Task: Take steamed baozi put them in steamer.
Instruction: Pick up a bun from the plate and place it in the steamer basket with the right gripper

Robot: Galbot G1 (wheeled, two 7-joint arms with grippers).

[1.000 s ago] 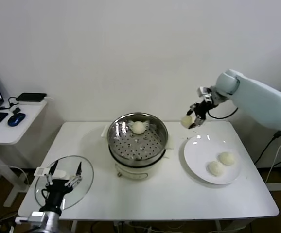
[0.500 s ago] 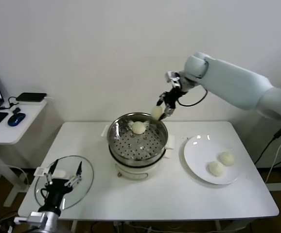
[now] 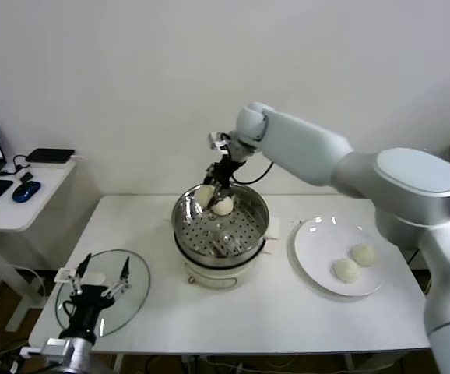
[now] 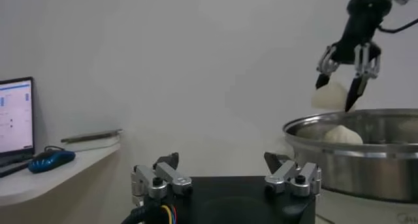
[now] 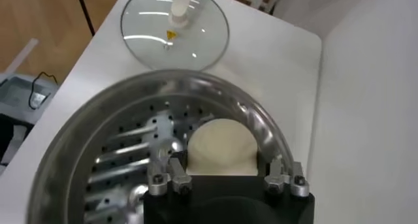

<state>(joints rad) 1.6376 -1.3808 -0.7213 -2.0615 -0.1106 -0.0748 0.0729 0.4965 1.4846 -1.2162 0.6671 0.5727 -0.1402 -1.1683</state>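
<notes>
Head view: right gripper clamped on one baozi above the steamer's far rim, beside a second baozi lying inside. Two buns on the plate. Left gripper spread wide over the glass lid.

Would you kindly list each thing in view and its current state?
Right claw: shut on a baozi, above the steamer.
Left claw: open, idle above the glass lid.
Steamer: uncovered, one bun inside.
Glass lid: off, flat on table.
Plate: holds two buns.
</notes>
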